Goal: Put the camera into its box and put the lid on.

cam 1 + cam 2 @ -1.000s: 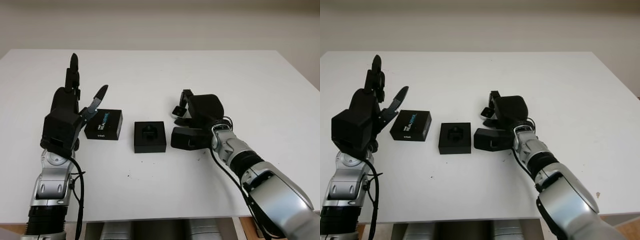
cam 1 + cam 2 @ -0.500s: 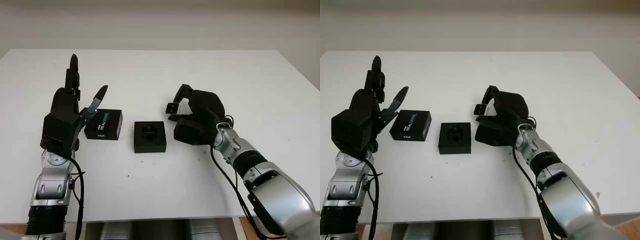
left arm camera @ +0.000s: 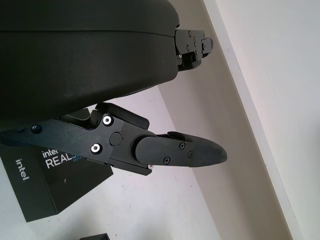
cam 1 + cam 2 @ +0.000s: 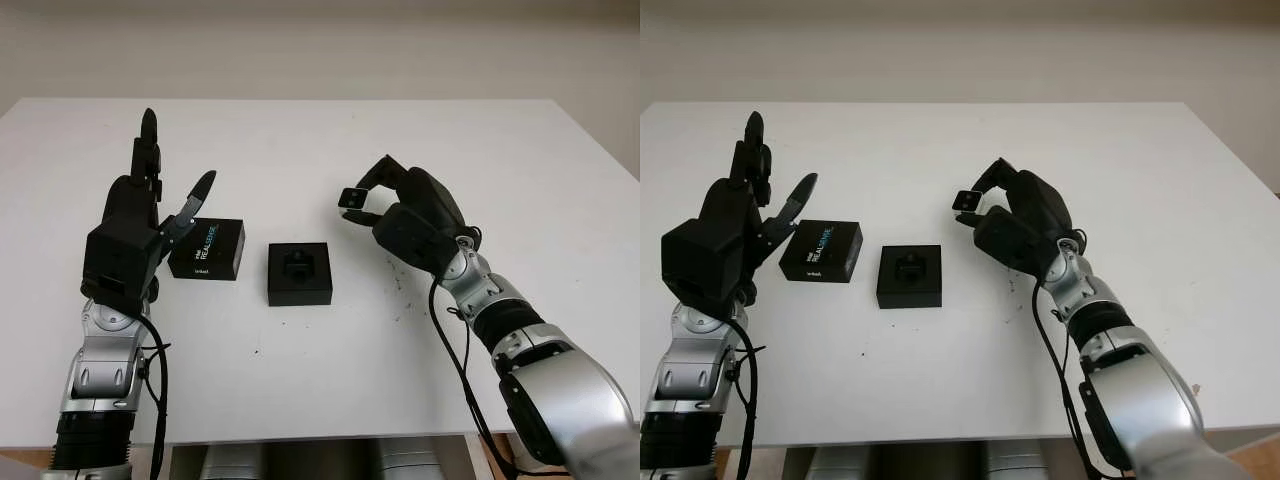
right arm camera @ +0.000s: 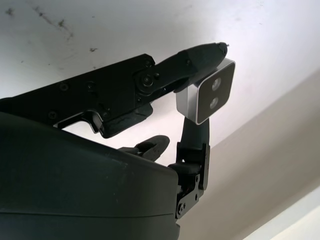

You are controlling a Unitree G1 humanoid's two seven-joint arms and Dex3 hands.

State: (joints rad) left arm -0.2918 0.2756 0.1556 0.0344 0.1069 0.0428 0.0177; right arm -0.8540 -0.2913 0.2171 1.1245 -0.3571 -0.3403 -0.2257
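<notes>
The small silver camera (image 4: 351, 198) is pinched between the fingertips of my right hand (image 4: 360, 196), held above the table just right of and behind the open black box (image 4: 300, 273). In the right wrist view the camera (image 5: 207, 95) shows its two lenses between the fingers (image 5: 165, 75). The box has a dark moulded insert and nothing in it. Its black lid (image 4: 207, 250), printed with Intel RealSense, lies flat to the left of the box. My left hand (image 4: 172, 170) is open and held level above the table just left of the lid (image 3: 40, 185), not touching it.
Everything sits on a white table (image 4: 320, 140) with a pale wall behind it. A few dark specks mark the tabletop (image 4: 405, 295) near my right hand. The table's front edge runs beneath both forearms.
My right hand has lifted off the table and turned its palm, carrying the camera upward and slightly back. The left hand, box and lid have stayed put.
</notes>
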